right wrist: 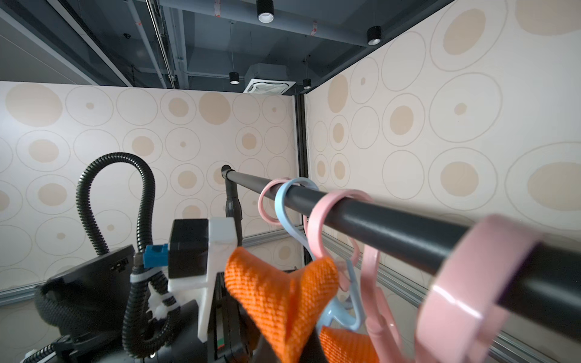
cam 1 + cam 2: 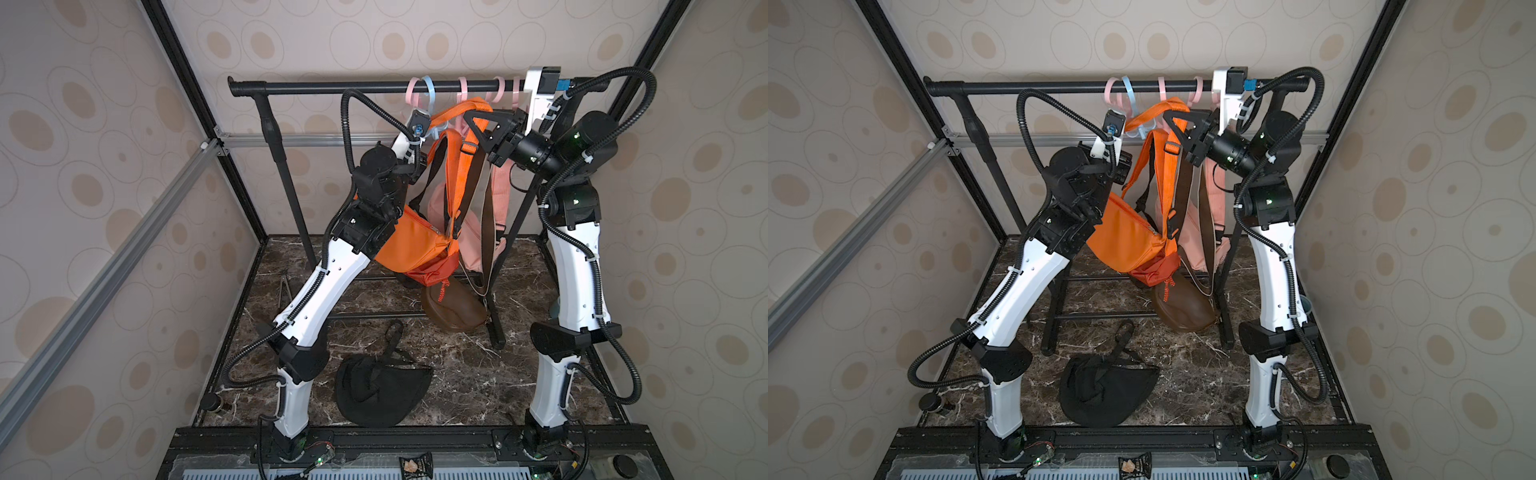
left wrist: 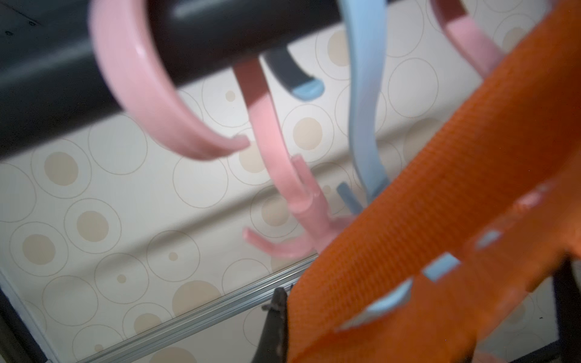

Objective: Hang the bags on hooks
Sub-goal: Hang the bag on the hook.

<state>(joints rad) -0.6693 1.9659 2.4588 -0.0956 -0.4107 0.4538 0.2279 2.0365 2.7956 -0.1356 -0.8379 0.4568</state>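
i run both arms high at the rail (image 2: 374, 87), because the hooks hang there and the strap has to be lifted over one.

the orange bag (image 2: 409, 245) hangs in the air between the arms, its body against the left arm's wrist section, clear of the floor (image 2: 457, 374). its strap (image 2: 459, 166) runs up to the hooks. the right gripper (image 2: 478, 120) sits at the top of the strap loop, jaws closed on the webbing as far as i can judge — it holds the loop up near the rail so the weight stays off the hook during threading. the left gripper (image 3: 276, 317) is closed; only a dark fingertip shows beside the strap in the left wrist view, and i cannot tell whether it pinches the strap or only steadies it.

in the right wrist view the strap drapes over the lower part of the blue hook (image 1: 341, 314), and blue plastic shows through gaps in the webbing in the left wrist view. i judge the strap is on or nearly on that hook; seating is not confirmed.

containers:
- orange bag: zip appears shut, contents not visible.
- brown bag (image 2: 453, 309): hangs low from the rail by a brown strap, shut.
- pink bag (image 2: 478, 237): hangs behind the orange one.
- black bag (image 2: 380, 386): lies flat on the floor — not hung.
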